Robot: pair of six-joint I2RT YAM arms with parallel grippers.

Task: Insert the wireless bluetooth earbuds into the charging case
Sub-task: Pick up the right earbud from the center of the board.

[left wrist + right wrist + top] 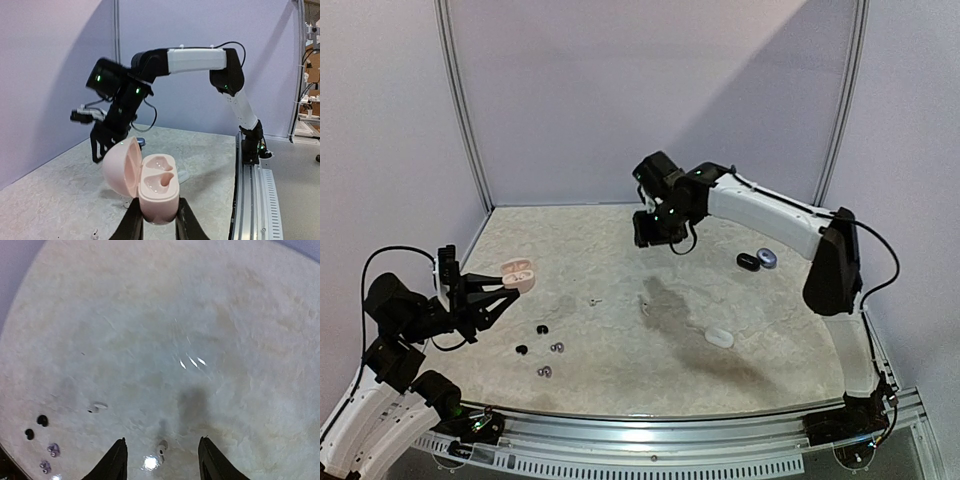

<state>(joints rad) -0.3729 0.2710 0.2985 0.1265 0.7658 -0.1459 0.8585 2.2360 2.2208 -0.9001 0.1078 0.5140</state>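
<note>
Your left gripper (157,206) pinches the open pink case (159,182); your spread, empty right gripper (162,440) could flick the tiny earbud (161,447) away

Left gripper (506,287) at left side, jaws on pink case (519,272), lid open. Right gripper (653,232) raised over back centre of surface (650,375). Two black earbuds (541,328) and two grey-lavender earbuds (557,347) loose near left gripper. White case (720,338) lies right of centre. Black case (748,261) and grey-lavender case (767,257) side by side at right.
</note>
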